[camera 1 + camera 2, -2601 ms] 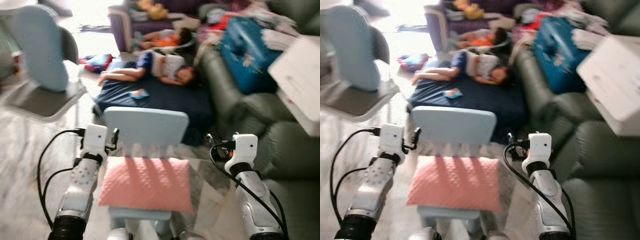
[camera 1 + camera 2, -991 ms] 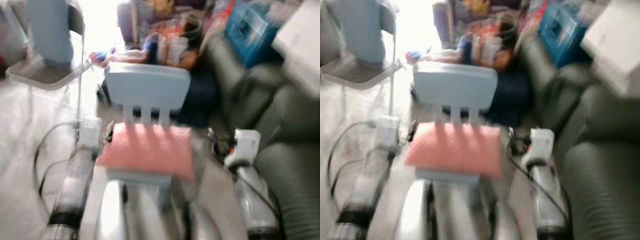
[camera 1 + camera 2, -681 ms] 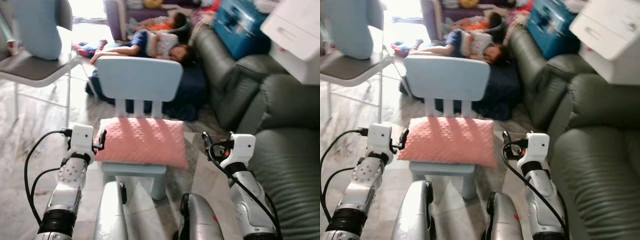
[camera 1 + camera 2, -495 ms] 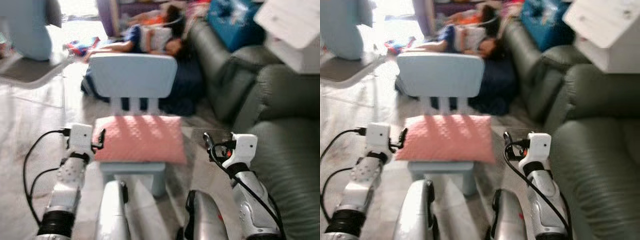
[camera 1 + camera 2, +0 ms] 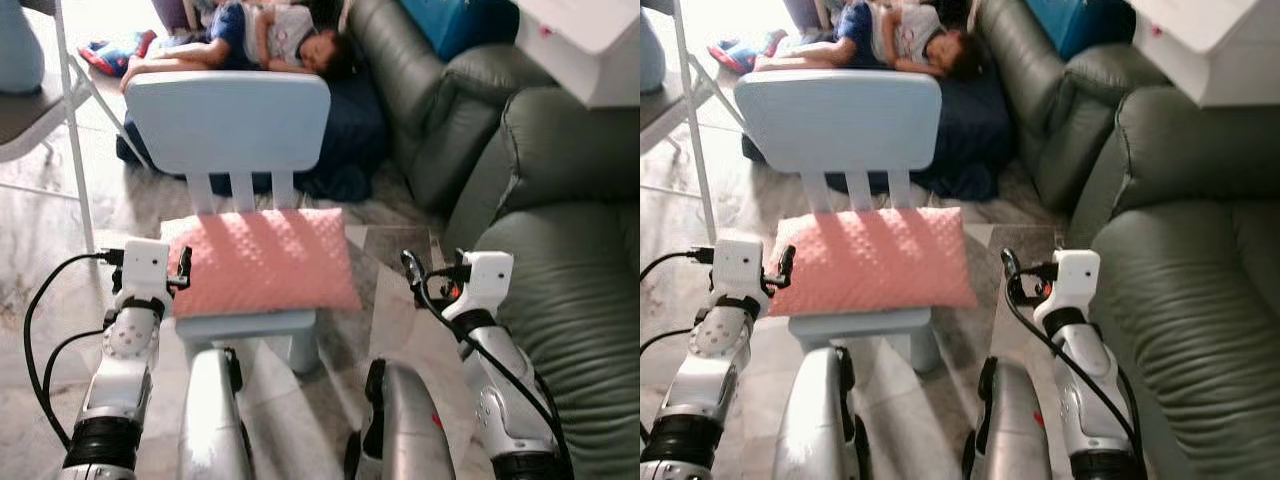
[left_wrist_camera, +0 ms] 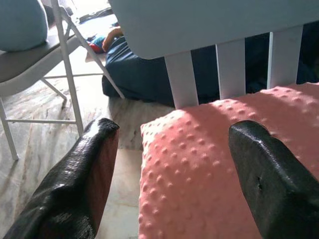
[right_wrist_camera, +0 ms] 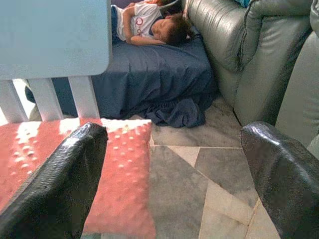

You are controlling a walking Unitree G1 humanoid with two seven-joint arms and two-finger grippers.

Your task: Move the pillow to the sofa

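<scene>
Two grippers flank the pink pillow, both with fingers spread wide and holding nothing. The left gripper sits at the pillow's nine o'clock edge, one black finger outside the cushion's corner and the other over its dimpled top. The right gripper hangs at about three o'clock, apart from the pillow's near corner, over the marble floor.

The pillow lies flat on the seat of a small pale blue chair, its far edge against the back slats. It overhangs the seat at the sides, and its soft, bumpy fabric looks easy to pinch but likely to sag.

Risks, as a judgement: a one-sided pinch at the corner could let the cushion droop and slip, or drag the light chair along. The right gripper is not yet at the pillow, so closing now would catch air.

At two o'clock the grey-green sofa waits, a white box at its far end. At twelve o'clock, beyond the chair, a person lies asleep on a dark blue mattress; a wide swing that way should be avoided.
</scene>
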